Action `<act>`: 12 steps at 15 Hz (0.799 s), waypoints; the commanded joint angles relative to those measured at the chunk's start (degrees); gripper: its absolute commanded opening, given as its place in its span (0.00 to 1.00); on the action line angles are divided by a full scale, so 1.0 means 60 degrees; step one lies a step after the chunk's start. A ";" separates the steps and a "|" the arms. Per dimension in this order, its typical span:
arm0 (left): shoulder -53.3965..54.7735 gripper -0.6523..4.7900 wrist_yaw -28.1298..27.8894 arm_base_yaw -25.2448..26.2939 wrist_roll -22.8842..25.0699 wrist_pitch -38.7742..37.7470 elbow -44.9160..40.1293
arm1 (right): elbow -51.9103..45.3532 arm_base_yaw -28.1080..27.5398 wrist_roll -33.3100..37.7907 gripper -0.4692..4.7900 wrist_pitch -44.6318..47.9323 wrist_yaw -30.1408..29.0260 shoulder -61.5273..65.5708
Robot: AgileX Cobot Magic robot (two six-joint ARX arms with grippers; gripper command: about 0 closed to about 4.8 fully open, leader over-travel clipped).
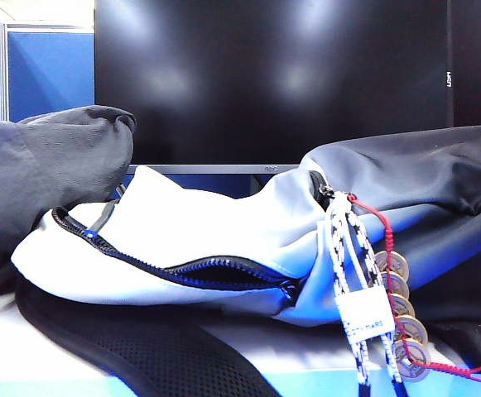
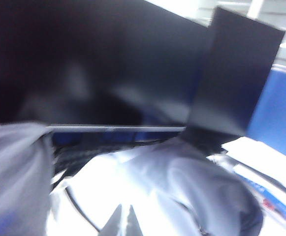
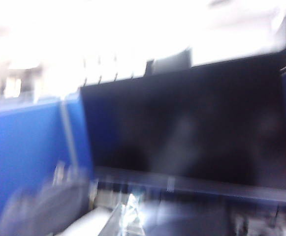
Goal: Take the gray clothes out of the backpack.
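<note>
Backpack first, biggest thing on the desk: lies on its side across nearly the whole exterior view, pale gray-white panel facing the camera, dark gray panel up at the right, navy zipper gaping in a long low slit along the front. Behind it a big dark monitor w/ blue partitions at the left.

Gray clothes: bulky charcoal bundle, finely wrinkled, at the far left of the exterior view, outside the zipper mouth, leaning on the bag's left end. Can't tell if any part is tucked inside. Its long axis runs roughly left-right, like the bag's.

Black mesh strap trails across the desk in front. Braided white-navy cord and red string of brass coins dangle off the right end.

Neither arm shows in the exterior view. Left gripper: the fingers are pressed together, nothing between them, hanging above the pale panel w/ the bundle off to one side. Right gripper: very blurred, fingers together and empty too, aimed mostly at the monitor, bag barely in its view.

My read: bundle looks already out, or close to it. It sits on the left arm's side, so if it needs pulling clear, the left gripper is nearer; it'd have to spread its fingers and come across the bundle's long axis.
</note>
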 commanded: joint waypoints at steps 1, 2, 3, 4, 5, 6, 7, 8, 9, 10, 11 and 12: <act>-0.0029 0.11 0.0576 -0.0004 0.0066 0.0109 -0.0463 | -0.0849 -0.0015 0.0339 0.08 -0.0004 -0.0670 -0.0015; -0.0029 0.11 0.0816 -0.0004 0.0058 0.0281 -0.0656 | -0.1475 -0.0015 0.0412 0.08 0.0586 -0.0776 -0.0015; -0.0029 0.11 0.0878 -0.0004 0.0029 0.0521 -0.0845 | -0.2284 -0.0015 0.0408 0.08 0.1392 -0.0780 -0.0018; -0.0029 0.11 0.0936 -0.0004 0.0036 0.0597 -0.0991 | -0.3140 -0.0015 0.0412 0.08 0.2426 -0.0718 -0.0018; -0.0029 0.11 0.0951 -0.0004 0.0007 0.0678 -0.1173 | -0.4047 -0.0011 0.0459 0.08 0.3574 -0.0714 -0.0018; -0.0029 0.11 0.1231 -0.0004 -0.0044 0.0670 -0.1304 | -0.5031 -0.0011 0.0933 0.08 0.4830 -0.0601 -0.0018; -0.0029 0.11 0.1523 -0.0004 -0.0084 0.0667 -0.1435 | -0.6076 -0.0011 0.1435 0.08 0.6258 -0.0521 -0.0015; -0.0029 0.11 0.1537 -0.0120 -0.0073 0.0674 -0.1566 | -0.7104 -0.0011 0.1519 0.08 0.7526 -0.0153 -0.0015; -0.0029 0.11 0.1271 -0.0277 -0.0051 0.0725 -0.1701 | -0.8007 -0.0011 0.1523 0.08 0.8244 0.0262 -0.0018; -0.0029 0.11 0.1209 -0.0364 -0.0036 0.0758 -0.1836 | -0.8400 -0.0011 0.1555 0.08 0.8000 0.0521 -0.0025; -0.0029 0.11 0.1213 -0.0492 -0.0109 0.0736 -0.1967 | -0.8415 -0.0004 0.1639 0.08 0.7351 0.0539 -0.0025; -0.0029 0.11 0.1213 -0.0794 -0.0142 0.0736 -0.2197 | -0.8415 0.0007 0.1636 0.08 0.7337 0.0532 -0.0029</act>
